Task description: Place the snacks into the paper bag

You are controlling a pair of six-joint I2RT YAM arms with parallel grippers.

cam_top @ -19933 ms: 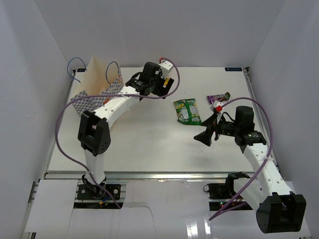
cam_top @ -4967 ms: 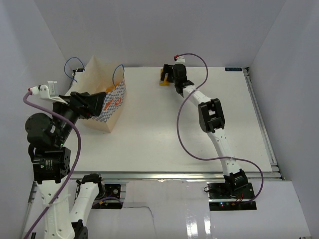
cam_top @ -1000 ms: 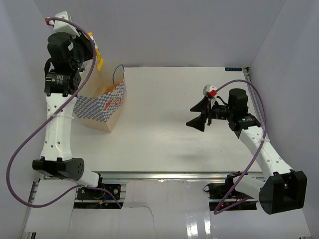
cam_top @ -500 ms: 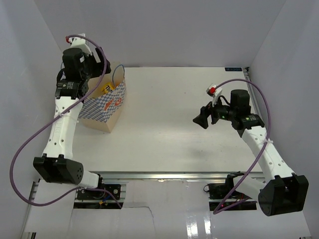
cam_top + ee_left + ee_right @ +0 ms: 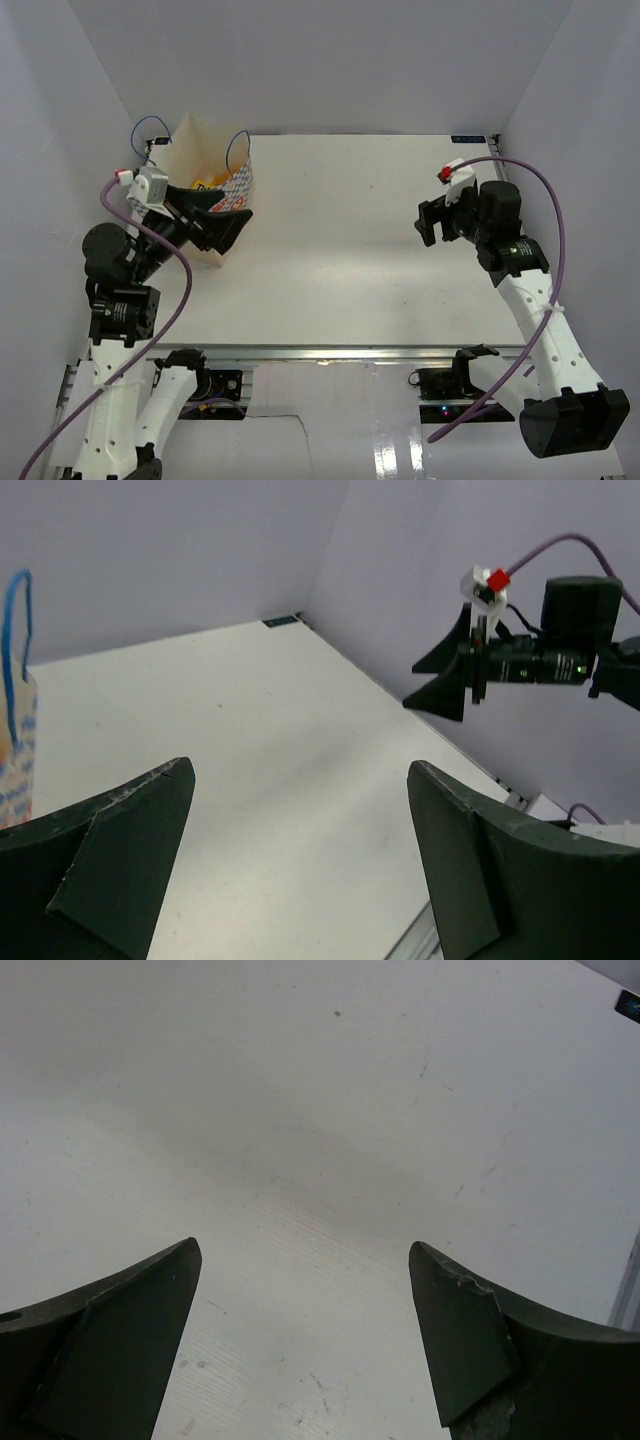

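Now the left end effector (image 5: 298, 780) has pulled back from above the bag (image 5: 195, 150), open and empty, with a yellow wrapper (image 5: 205, 183) lying inside. Right end effector (image 5: 305, 1250) gapes empty too, so packing looks done.

readable text: none tbh | paper bag (image 5: 242, 184): orange marks on the checks, too blurry to make out | table (image 5: 350, 230) far edge: tiny blue label (image 5: 468, 138), unreadable

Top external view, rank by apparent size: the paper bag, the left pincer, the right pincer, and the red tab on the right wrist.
1. Paper bag.
2. Left pincer and right pincer: unranked, since they face the camera differently.
3. Red tab, smallest.
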